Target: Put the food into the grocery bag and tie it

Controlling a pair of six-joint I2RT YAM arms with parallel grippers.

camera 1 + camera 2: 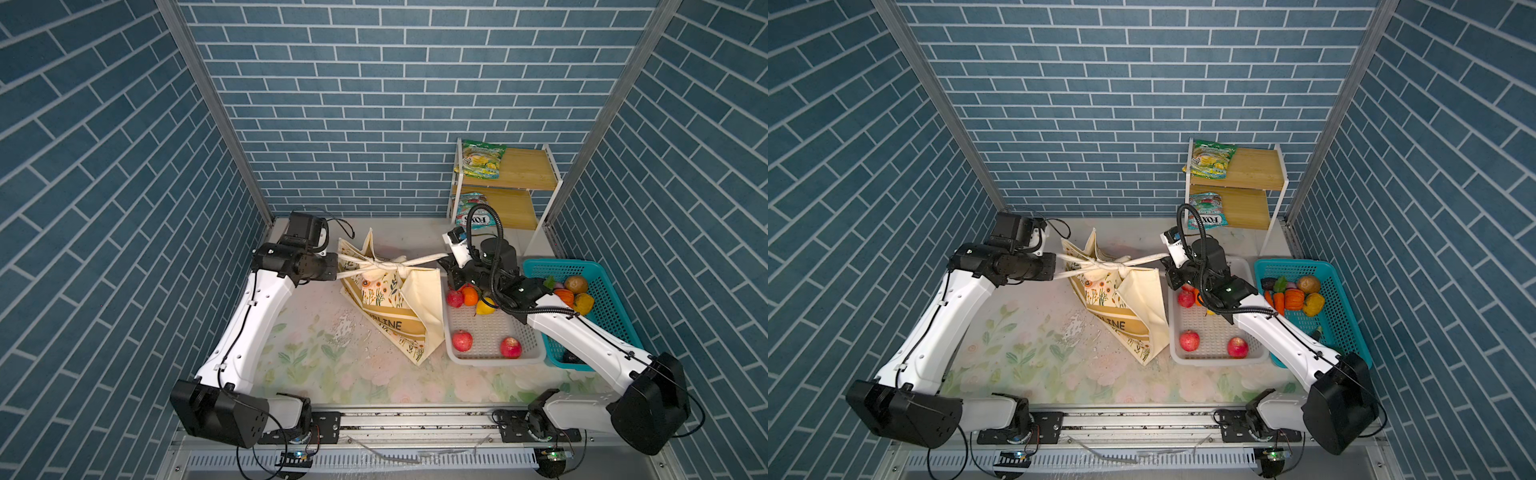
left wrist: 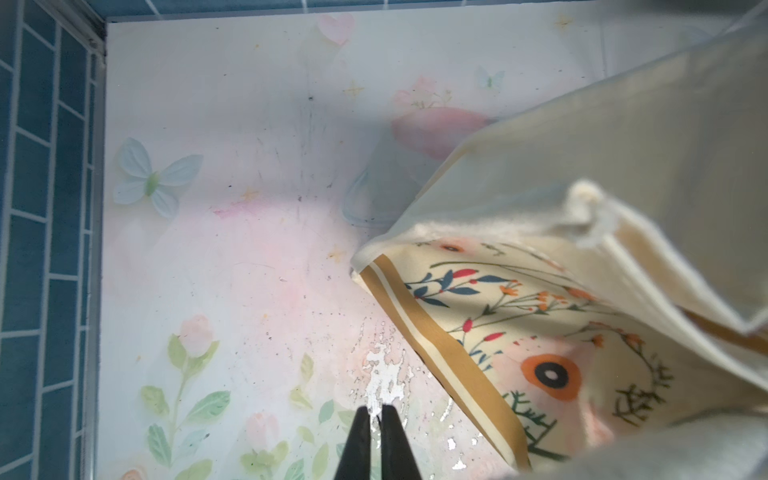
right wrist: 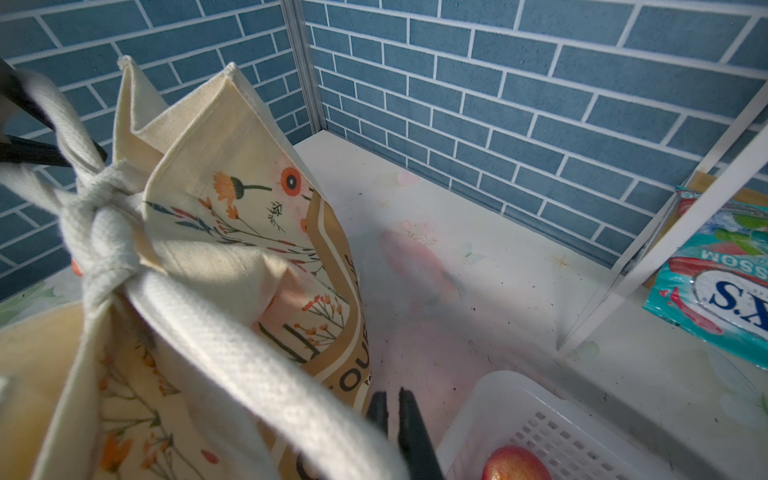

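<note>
The grocery bag [image 1: 399, 307] stands mid-table, cream with flowers and a tan band, and its mouth is pulled together. Its cream straps are tied in a knot [image 1: 372, 264] over the top. Two taut strap runs lead left to my left gripper [image 1: 334, 266], which is shut; its tips [image 2: 376, 409] show nothing between them. One taut strap leads right to my right gripper [image 1: 448, 262], also shut, with the strap [image 3: 249, 353] crossing its fingers. Red apples [image 1: 462, 340], an orange [image 1: 470, 296] and a yellow fruit [image 1: 485, 306] lie in the white basket. What the bag holds is hidden.
The white basket [image 1: 494, 359] sits right of the bag, touching it. A teal basket [image 1: 615, 316] with vegetables stands further right under my right arm. A two-tier wooden shelf [image 1: 528, 166] at the back right carries two FOX'S packets [image 1: 482, 160].
</note>
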